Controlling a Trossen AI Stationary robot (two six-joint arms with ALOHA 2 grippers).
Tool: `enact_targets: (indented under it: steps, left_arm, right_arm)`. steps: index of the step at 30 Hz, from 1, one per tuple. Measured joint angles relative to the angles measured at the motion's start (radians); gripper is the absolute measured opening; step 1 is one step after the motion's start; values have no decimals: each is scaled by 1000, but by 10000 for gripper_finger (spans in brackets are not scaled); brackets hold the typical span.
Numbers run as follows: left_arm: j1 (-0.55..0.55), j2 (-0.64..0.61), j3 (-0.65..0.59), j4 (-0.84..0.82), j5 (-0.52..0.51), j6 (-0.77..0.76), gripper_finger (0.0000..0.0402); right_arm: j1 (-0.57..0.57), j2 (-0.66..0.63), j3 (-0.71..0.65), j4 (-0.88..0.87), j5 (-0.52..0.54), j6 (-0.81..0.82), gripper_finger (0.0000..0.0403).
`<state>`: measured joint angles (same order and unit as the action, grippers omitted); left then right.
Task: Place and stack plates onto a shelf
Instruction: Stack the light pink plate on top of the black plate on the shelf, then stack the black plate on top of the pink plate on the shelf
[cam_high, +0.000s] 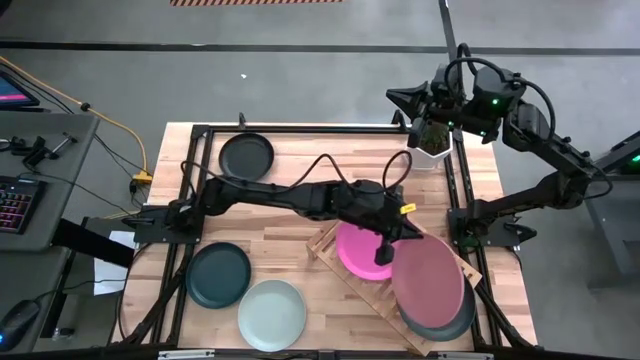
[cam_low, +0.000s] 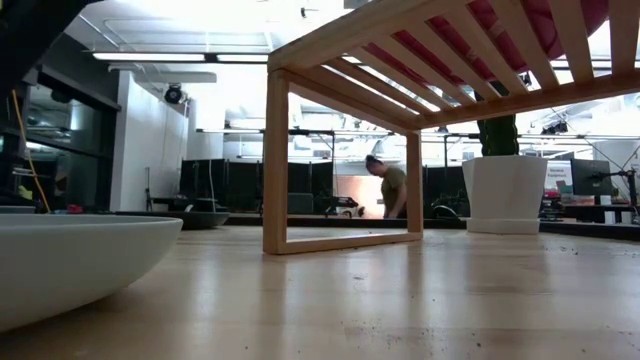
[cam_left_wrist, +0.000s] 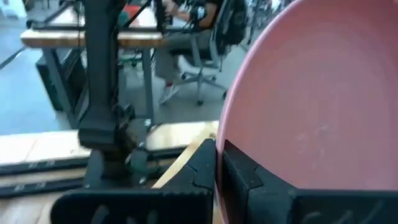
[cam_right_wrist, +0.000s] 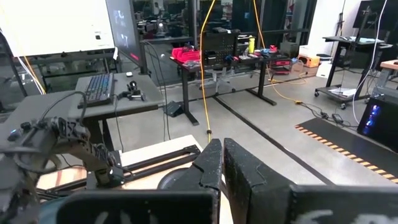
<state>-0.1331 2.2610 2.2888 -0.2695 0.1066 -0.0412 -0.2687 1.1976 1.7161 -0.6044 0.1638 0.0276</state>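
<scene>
In the high view my left arm reaches across the table to the slatted wooden shelf (cam_high: 330, 240), which stands slantwise at the near right. My left gripper (cam_high: 392, 245) is shut on the light pink plate (cam_high: 430, 275). That plate lies over a dark grey plate (cam_high: 455, 325) at the shelf's right end. The magenta plate (cam_high: 358, 252) rests flat on the slats beside it. A black plate (cam_high: 246, 155), a dark teal plate (cam_high: 218, 275) and a pale mint plate (cam_high: 272, 313) sit flat on the tabletop. My right gripper (cam_high: 398, 97) waits shut past the table's far right corner. My left gripper (cam_left_wrist: 219, 149) pinches the light pink plate's rim (cam_left_wrist: 222, 121) between its two fingers, on the side toward the magenta plate. The fingers come slanting down from the table's left. The plate sits over the dark grey plate; whether it rests on it or hangs just above, I cannot tell.
A white plant pot (cam_high: 432, 150) stands at the far right edge of the table, also in the low view (cam_low: 505, 190). Black frame rails (cam_high: 190, 200) run along the table's sides. A person (cam_low: 390, 185) stands far back in the room. Bare wood lies between the black plate and the shelf.
</scene>
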Motion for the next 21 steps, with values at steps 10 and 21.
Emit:
enact_targets:
  steps: [10, 21]
  left_arm:
    - [7, 50, -1, 9, -45, 24, 4]
    - [17, 51, -1, 20, -76, 27, 59]
  right_arm:
    - [0, 0, 0, -4, 0, -6, 1]
    - [0, 0, 0, -6, 0, -10, 1]
